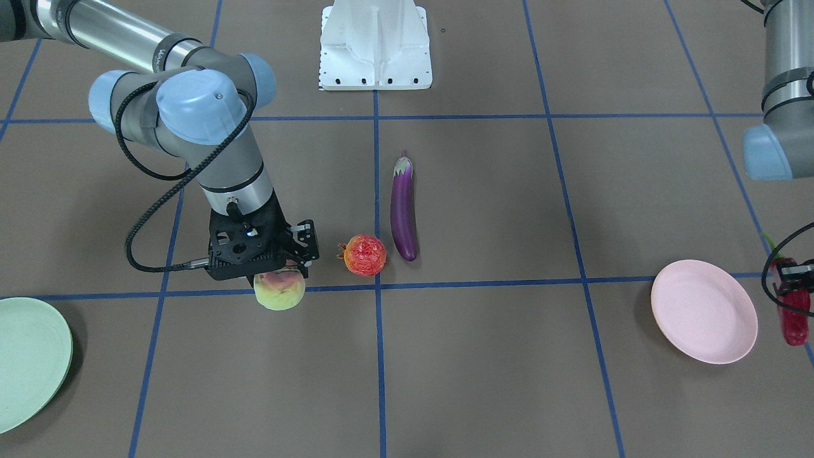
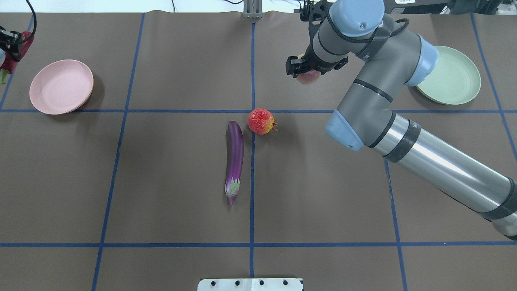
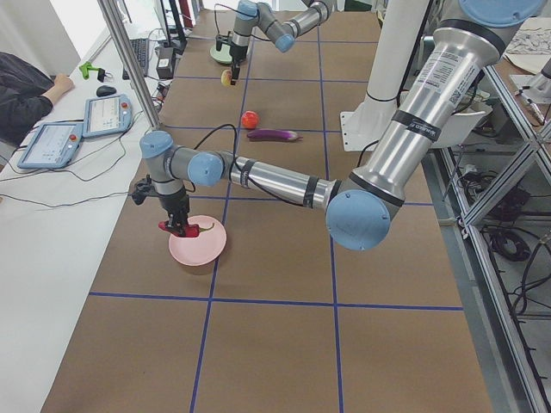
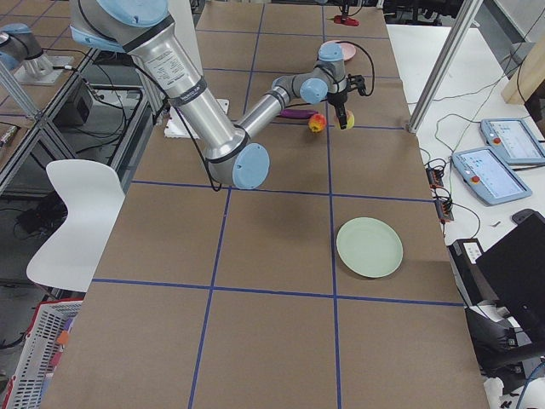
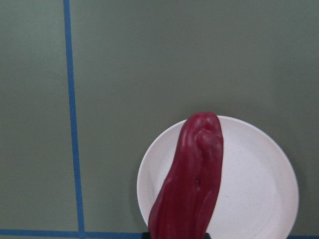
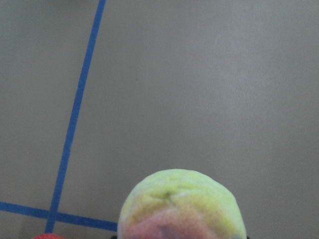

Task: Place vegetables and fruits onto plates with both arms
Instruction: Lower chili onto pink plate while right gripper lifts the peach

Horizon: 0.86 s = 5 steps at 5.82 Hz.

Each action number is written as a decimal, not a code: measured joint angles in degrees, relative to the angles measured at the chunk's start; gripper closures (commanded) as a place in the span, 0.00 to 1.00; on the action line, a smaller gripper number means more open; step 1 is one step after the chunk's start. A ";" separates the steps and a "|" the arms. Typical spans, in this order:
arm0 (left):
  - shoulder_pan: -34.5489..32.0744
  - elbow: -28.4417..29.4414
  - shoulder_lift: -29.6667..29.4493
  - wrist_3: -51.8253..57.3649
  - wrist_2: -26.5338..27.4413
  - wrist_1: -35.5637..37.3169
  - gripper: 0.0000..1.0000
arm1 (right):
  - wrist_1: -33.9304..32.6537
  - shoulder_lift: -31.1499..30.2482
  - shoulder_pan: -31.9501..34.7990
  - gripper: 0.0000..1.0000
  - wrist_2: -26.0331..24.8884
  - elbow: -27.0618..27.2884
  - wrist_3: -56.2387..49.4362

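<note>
My right gripper (image 1: 280, 270) is shut on the pink-yellow-green peach (image 1: 280, 291), holding it well above the table left of the pomegranate (image 1: 364, 255); the right wrist view shows the peach (image 6: 182, 206) at its bottom edge. The mint green plate (image 1: 25, 356) lies empty further out. My left gripper (image 1: 793, 286) is shut on the dark-red chili (image 1: 795, 321), which hangs by the far rim of the empty pink plate (image 1: 704, 312); in the left wrist view the chili (image 5: 189, 184) overlaps the plate (image 5: 249, 189). The purple eggplant (image 1: 403, 210) lies at the table's middle.
The white base block (image 1: 375, 44) stands at the robot's side of the table. Blue tape lines cross the brown surface. In the exterior left view a person's sleeve (image 3: 26, 86) and tablets (image 3: 105, 114) are on the side bench beyond the table.
</note>
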 measured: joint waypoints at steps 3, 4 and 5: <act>3.14 5.37 0.45 -2.28 -0.29 -6.21 1.00 | 0.22 -0.94 6.44 1.00 -2.71 3.16 -0.72; 5.23 6.12 0.50 -4.65 -0.33 -8.23 1.00 | 0.37 -1.82 8.98 1.00 -3.78 3.28 -2.82; 6.82 7.52 0.88 -6.36 -0.32 -11.23 0.26 | 0.49 -2.84 11.12 1.00 -4.32 3.31 -5.30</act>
